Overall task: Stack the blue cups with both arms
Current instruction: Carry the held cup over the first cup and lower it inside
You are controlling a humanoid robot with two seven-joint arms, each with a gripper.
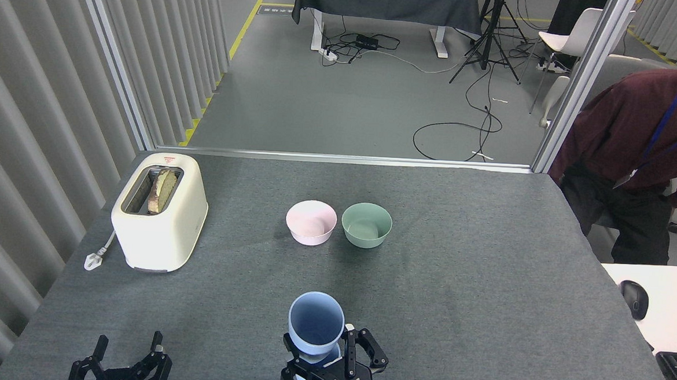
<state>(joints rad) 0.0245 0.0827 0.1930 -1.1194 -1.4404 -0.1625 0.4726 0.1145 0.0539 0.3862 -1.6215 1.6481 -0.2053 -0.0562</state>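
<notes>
Now my right gripper is clamped on one blue cup, holding it upright with its mouth open toward my head, at the near edge of the grey table. Directly beneath it a sliver of the second blue cup shows between my fingers; I cannot tell whether the held cup has entered it or only sits above it. My left gripper rests low at the near left, its fingers spread apart with nothing between them. Farther back, the pink bowl and the green bowl sit just beside each other, well apart from the cups. The cream toaster with bread in its slot stands at far left.
</notes>
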